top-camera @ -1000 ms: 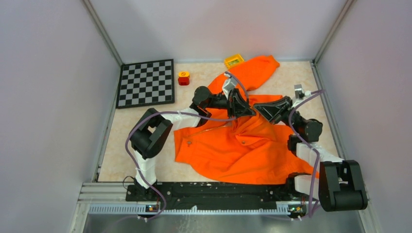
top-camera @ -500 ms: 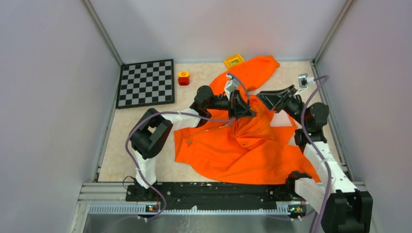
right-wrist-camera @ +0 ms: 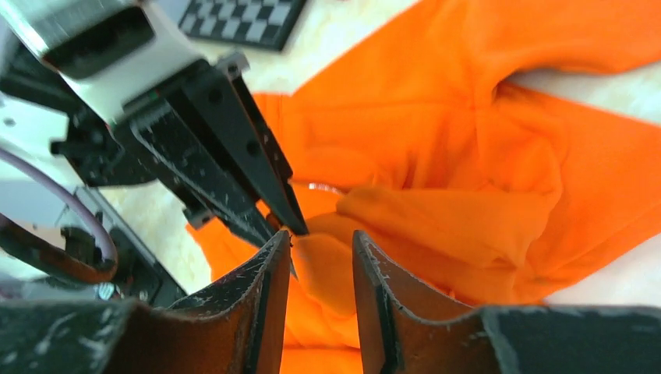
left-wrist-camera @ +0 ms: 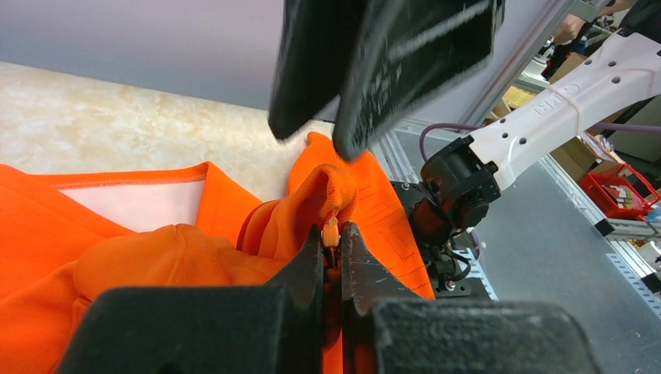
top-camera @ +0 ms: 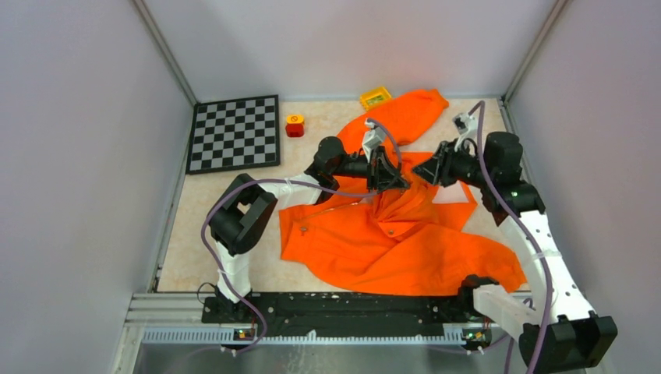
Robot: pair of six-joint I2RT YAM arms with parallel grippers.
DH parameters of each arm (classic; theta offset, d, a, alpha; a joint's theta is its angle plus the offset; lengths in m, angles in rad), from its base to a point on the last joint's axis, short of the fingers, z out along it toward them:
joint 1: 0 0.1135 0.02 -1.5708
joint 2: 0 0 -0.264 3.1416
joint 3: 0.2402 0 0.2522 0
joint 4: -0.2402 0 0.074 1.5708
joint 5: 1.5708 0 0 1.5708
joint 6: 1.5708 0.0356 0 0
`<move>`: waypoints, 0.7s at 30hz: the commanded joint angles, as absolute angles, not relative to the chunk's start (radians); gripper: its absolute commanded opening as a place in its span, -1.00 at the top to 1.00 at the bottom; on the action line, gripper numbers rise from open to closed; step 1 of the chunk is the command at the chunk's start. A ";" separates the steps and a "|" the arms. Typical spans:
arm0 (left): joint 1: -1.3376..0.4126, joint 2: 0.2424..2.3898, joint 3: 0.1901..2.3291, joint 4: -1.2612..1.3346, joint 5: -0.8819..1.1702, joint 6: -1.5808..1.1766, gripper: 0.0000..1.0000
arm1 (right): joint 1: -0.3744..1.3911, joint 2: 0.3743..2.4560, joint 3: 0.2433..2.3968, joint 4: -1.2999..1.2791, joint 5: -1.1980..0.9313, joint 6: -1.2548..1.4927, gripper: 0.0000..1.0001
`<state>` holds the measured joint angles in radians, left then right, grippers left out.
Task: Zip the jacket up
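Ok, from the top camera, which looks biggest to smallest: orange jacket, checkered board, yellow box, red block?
Bright orange fabric jacket
black-and-white checkered flat board
small yellow box
small red block
Those last two look close, so unsure.

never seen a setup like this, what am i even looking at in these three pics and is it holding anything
These are two robot arms bolted at the near edge of a table, each ending in a two-finger claw. The wide picture comes from a fixed camera above and behind the arms. The other two come from small cameras on the wrists, so each shows its own fingers up close.

On the table lies a crumpled orange jacket. At the far side are a chessboard, a small red and yellow block and a yellow object.

The left claw is pinched shut on a fold of the jacket. The right claw is open right beside it, with orange fabric showing between its fingers.
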<state>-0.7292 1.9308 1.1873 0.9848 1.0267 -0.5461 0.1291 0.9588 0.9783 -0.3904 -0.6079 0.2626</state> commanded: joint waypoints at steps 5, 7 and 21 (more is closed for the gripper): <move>-0.735 1.875 1.200 0.992 1.013 -0.520 1.00 | 0.237 1.004 1.041 -0.539 -0.580 0.121 0.28; -0.735 1.875 1.200 0.989 1.014 -0.519 1.00 | 0.253 1.007 1.038 -0.522 -0.572 0.125 0.28; -0.735 1.867 1.192 0.983 1.022 -0.509 1.00 | 0.272 0.992 1.017 -0.410 -0.548 0.204 0.73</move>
<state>-0.7265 1.9308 1.1873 0.9485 1.0115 -0.5209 0.2619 1.0084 0.9840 -0.5030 -0.5404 0.1658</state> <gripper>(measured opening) 0.041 0.173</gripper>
